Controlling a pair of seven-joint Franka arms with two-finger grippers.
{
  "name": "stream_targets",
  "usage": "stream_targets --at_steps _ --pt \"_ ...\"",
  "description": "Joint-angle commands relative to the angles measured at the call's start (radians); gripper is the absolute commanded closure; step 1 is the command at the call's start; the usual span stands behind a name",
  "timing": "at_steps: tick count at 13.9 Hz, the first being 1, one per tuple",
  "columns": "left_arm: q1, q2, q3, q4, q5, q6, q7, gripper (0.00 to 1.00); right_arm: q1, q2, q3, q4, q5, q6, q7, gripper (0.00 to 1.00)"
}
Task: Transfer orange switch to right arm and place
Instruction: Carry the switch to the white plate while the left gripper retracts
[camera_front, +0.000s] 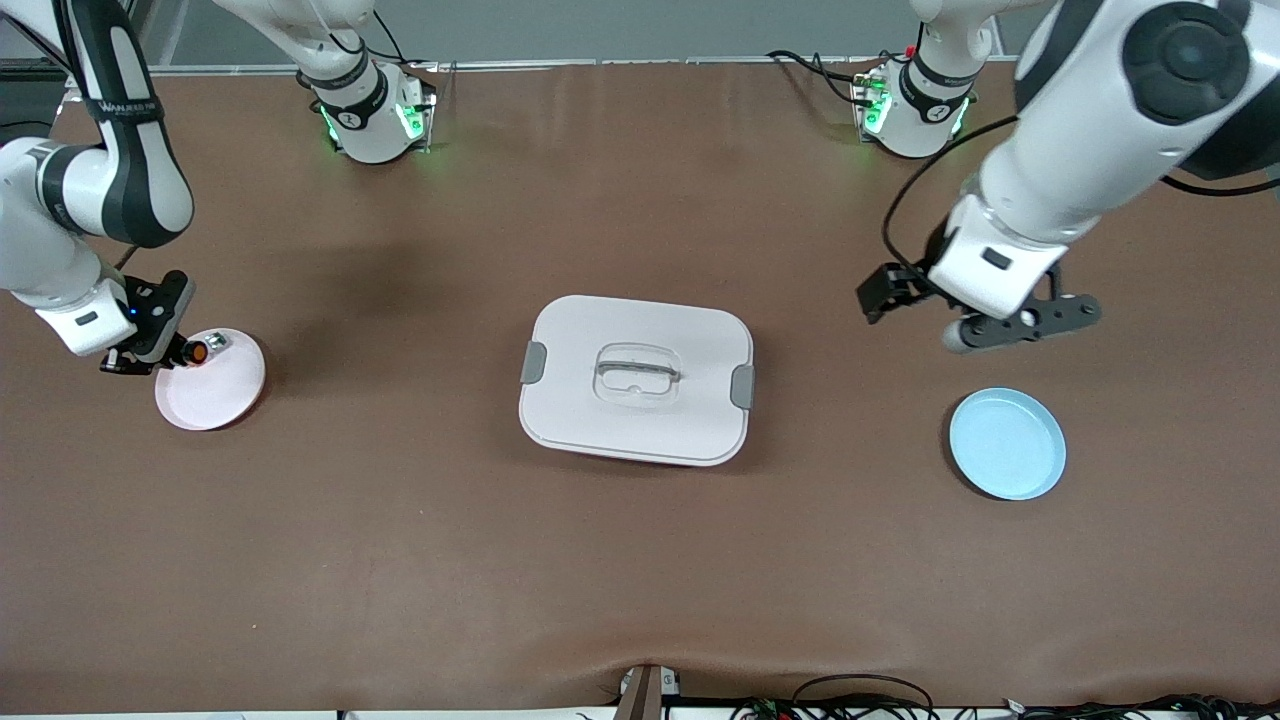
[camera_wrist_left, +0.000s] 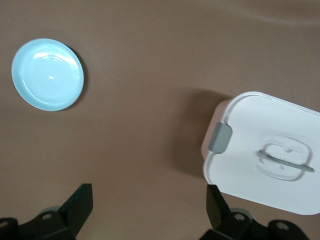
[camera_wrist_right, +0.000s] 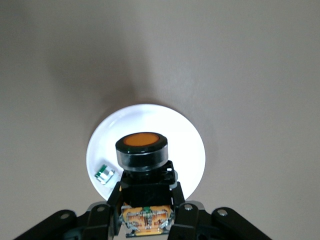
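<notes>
My right gripper (camera_front: 178, 353) is shut on the orange switch (camera_front: 197, 352), a black stub with a round orange face. It holds the switch well above the pink plate (camera_front: 215, 395) at the right arm's end of the table. In the right wrist view the switch (camera_wrist_right: 142, 145) sits between the right gripper's (camera_wrist_right: 147, 192) fingers, over the plate (camera_wrist_right: 192, 150). The plate looks white there. My left gripper (camera_front: 985, 322) hangs open and empty above the table close to the blue plate (camera_front: 1007, 443). In the left wrist view the left gripper (camera_wrist_left: 150, 210) shows only bare table between its fingers.
A small silvery part (camera_front: 218, 342) lies on the pink plate beside the switch, and the right wrist view shows that part (camera_wrist_right: 104, 174) too. A white lidded box (camera_front: 637, 378) with grey clasps stands mid-table. The left wrist view takes in the box (camera_wrist_left: 270, 155) and the blue plate (camera_wrist_left: 47, 75).
</notes>
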Motion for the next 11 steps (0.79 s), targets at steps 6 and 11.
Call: stream_targets --at_steps 6,11 --pt "0.189 -0.024 -0.003 -0.006 0.015 -0.018 0.361 0.0 -0.059 0.171 0.018 0.0 -0.019 0.176 -0.073 1.0" --pt "0.25 -0.015 0.028 -0.006 0.037 -0.001 0.596 0.0 -0.062 0.251 0.018 0.009 -0.019 0.266 -0.125 1.0"
